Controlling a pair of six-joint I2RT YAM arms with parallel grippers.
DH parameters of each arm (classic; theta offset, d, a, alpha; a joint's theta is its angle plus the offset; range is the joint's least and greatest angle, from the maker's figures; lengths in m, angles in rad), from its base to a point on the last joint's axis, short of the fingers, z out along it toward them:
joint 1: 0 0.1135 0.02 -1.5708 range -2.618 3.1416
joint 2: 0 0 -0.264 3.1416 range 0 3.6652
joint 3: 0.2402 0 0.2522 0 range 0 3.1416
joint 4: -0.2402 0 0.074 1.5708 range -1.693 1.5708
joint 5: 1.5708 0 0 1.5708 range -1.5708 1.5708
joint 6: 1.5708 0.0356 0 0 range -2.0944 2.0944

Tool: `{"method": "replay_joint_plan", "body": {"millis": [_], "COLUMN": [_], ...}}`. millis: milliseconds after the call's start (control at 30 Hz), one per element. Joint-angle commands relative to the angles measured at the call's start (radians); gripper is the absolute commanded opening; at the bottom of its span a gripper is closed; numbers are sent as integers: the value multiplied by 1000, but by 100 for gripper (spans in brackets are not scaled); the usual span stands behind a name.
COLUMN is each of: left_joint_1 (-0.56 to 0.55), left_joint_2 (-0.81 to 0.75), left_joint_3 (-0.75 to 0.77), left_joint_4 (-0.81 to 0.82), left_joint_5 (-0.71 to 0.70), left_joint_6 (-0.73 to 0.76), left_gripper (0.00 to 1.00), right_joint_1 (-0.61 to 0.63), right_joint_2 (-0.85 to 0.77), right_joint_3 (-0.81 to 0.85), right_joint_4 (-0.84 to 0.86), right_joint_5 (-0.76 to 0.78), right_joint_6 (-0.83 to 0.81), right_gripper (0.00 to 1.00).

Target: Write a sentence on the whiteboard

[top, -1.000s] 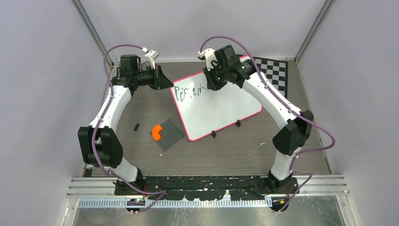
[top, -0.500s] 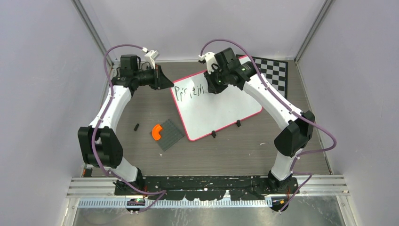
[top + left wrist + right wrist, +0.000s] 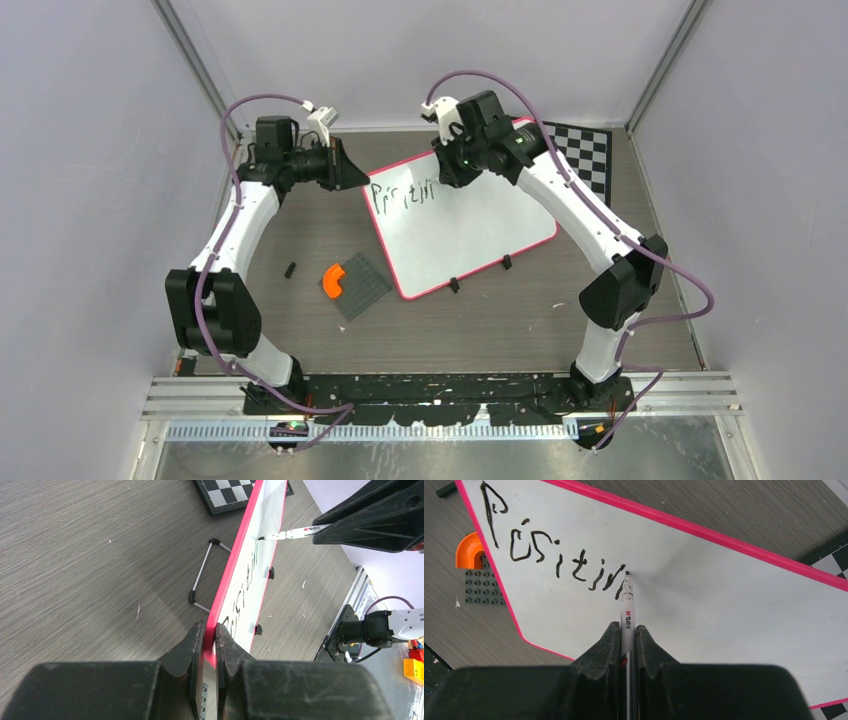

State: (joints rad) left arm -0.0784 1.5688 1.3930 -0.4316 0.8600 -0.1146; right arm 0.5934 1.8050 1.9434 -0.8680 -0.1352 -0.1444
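The whiteboard [image 3: 470, 235] stands tilted on the table, with a pink rim [image 3: 235, 565] and a white face [image 3: 724, 590]. The sentence [image 3: 549, 555] reads "Positiv" in black and shows small in the top view [image 3: 405, 193]. My left gripper [image 3: 210, 630] is shut on the board's rim at its left corner [image 3: 362, 182]. My right gripper [image 3: 626, 627] is shut on a white marker [image 3: 627, 610]. The marker's tip touches the board at the end of the last letter. In the left wrist view the marker [image 3: 295, 532] meets the board's face.
An orange curved piece [image 3: 333, 281] lies on a grey studded plate [image 3: 362, 285] left of the board. A small black piece [image 3: 290, 269] lies further left. A chessboard [image 3: 585, 150] sits behind the board at the back right. The board's wire stand [image 3: 202, 575] props it from behind.
My right gripper dipped down the board with the marker and came back up, adding a stroke at the end of the writing. The left arm has not moved.
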Motion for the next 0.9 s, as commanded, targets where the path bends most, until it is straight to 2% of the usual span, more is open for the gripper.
{"method": "replay_joint_plan", "body": {"millis": [0,567,867], "left_joint_1": [-29,-32,-32], "left_joint_2": [-18,-17,-21], "left_joint_3": [-1,0,-4], "left_joint_4": [-14,-14,-14], "left_joint_5": [4,10,3], "left_joint_6": [13,9,12], "left_gripper": [0,0,0], "right_joint_1": [-3,-6,-8], "right_joint_2": [24,-66,-22], "right_joint_3": [35,-15,0], "right_joint_4": [35,16,20], "right_joint_5": [38,57,44], "right_joint_6": [-10,-26,-24], "right_gripper": [0,0,0]}}
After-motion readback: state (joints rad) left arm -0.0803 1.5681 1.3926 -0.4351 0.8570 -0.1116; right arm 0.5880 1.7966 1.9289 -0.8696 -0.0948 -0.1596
